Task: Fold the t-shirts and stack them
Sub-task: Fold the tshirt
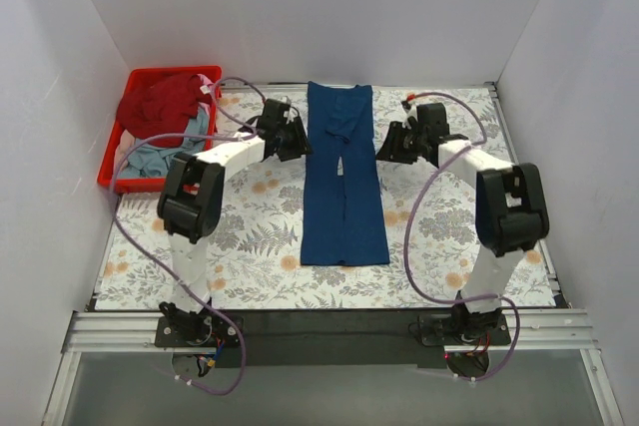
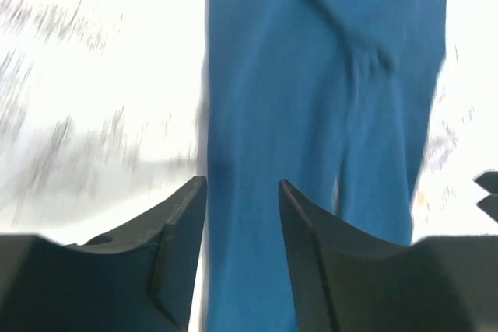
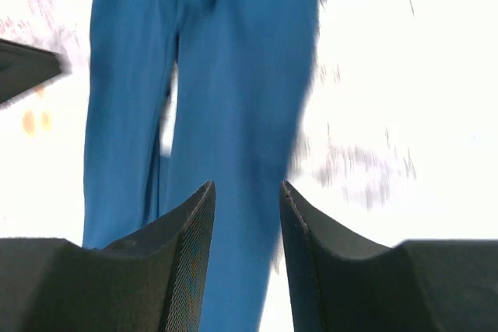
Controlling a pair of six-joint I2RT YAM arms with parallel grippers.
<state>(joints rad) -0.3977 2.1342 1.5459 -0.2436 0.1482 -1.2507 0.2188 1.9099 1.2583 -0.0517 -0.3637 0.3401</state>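
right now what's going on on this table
Two robot arms are working on a blue t-shirt, which lies folded into a long narrow strip down the middle of the table. The left claw and right claw flank its far end, both open and holding nothing. A dark red shirt and a pale grey-blue shirt lie heaped in the red crate at the left, not yet folded.

The navy t-shirt [image 1: 344, 187] at centre frame is matt, softly creased cloth; the dark red t-shirt [image 1: 160, 99] and pale grey-blue t-shirt [image 1: 150, 159], upper left, are crumpled cloth in a smooth red plastic crate [image 1: 108, 162]. The bench [image 1: 250, 226] has a matt floral-print covering; the left tool [image 2: 241, 184] and right tool [image 3: 247, 186] look matt black plastic.
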